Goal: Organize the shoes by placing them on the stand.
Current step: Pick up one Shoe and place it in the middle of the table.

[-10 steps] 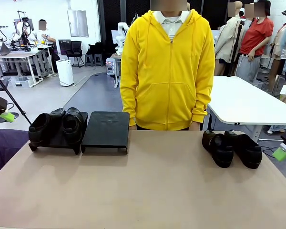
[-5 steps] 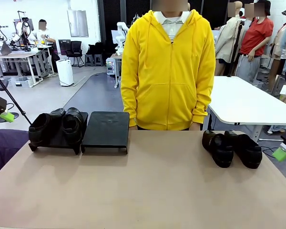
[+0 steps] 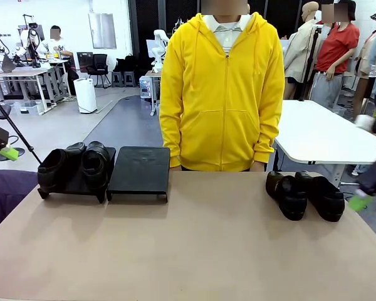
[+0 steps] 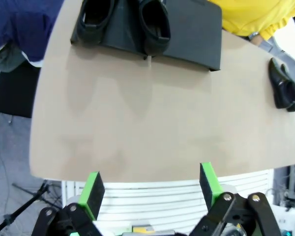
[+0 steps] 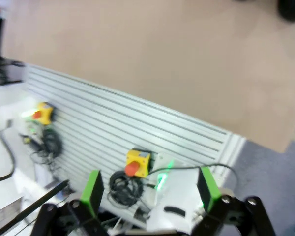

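Observation:
Two black shoes (image 3: 75,164) sit side by side on the left platform of the black stand (image 3: 140,169); its right platform is bare. Another pair of shoes (image 3: 306,195) rests on the table at the right, in front of a person in a yellow hoodie. My left gripper (image 3: 8,152) hovers off the table's left edge, well clear of the stand. In its wrist view that gripper (image 4: 150,189) is open, high above the table, with the stand (image 4: 191,34) and the loose shoes (image 4: 282,88) far below. My right gripper (image 3: 361,200) hangs beside the right pair; in its own view the gripper (image 5: 150,189) is open and holds nothing.
The tan table (image 3: 194,251) has broad free room in the middle and front. Below its near edge a slatted white panel (image 5: 137,130) carries yellow emergency-stop boxes (image 5: 136,162) and cables. A white table (image 3: 326,135) stands behind at the right.
The right gripper has shifted slightly leftward toward the right pair of shoes and looks motion-blurred. The left arm, shoes and stand are unchanged.

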`<state>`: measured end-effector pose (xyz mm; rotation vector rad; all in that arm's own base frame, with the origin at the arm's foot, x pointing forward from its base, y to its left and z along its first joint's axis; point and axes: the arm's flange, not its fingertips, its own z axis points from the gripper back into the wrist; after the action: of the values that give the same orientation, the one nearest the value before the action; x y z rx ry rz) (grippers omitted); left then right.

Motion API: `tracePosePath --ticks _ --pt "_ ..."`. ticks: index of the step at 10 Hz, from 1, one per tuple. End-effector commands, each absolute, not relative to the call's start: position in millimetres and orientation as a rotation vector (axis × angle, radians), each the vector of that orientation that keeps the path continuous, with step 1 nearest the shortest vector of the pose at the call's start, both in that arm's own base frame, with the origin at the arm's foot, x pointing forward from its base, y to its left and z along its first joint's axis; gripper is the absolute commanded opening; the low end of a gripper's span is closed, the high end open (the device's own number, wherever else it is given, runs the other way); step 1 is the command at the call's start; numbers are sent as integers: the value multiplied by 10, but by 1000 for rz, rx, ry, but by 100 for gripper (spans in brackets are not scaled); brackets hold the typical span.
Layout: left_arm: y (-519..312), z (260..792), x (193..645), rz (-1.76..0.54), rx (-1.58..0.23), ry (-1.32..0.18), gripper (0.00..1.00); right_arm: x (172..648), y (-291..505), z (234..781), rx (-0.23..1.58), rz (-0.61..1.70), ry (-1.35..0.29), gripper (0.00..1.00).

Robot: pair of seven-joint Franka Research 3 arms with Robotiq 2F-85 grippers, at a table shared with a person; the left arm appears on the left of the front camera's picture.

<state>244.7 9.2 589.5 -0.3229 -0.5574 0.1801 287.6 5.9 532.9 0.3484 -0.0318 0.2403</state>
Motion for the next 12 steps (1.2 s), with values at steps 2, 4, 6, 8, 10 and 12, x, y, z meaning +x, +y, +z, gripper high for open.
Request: tracePosePath --ticks 2,4,6,8,10,12 --pt "133 5898 2442 169 -315 -558 100 4365 443 5000 86 111 77 100" --pt "133 5898 2442 169 -315 -558 100 4915 467 4585 5 -77 24 100" --pt "133 5898 2442 169 -315 -558 100 4676 535 4537 67 46 1 100" --pt "133 5898 2442 169 -315 -558 100 4676 535 4537 67 46 1 100" --pt "133 5898 2442 169 -315 -558 100 5127 418 4385 16 -43 -59 100" --pt "133 5898 2442 169 -315 -558 100 5553 103 4319 52 -51 -68 100"
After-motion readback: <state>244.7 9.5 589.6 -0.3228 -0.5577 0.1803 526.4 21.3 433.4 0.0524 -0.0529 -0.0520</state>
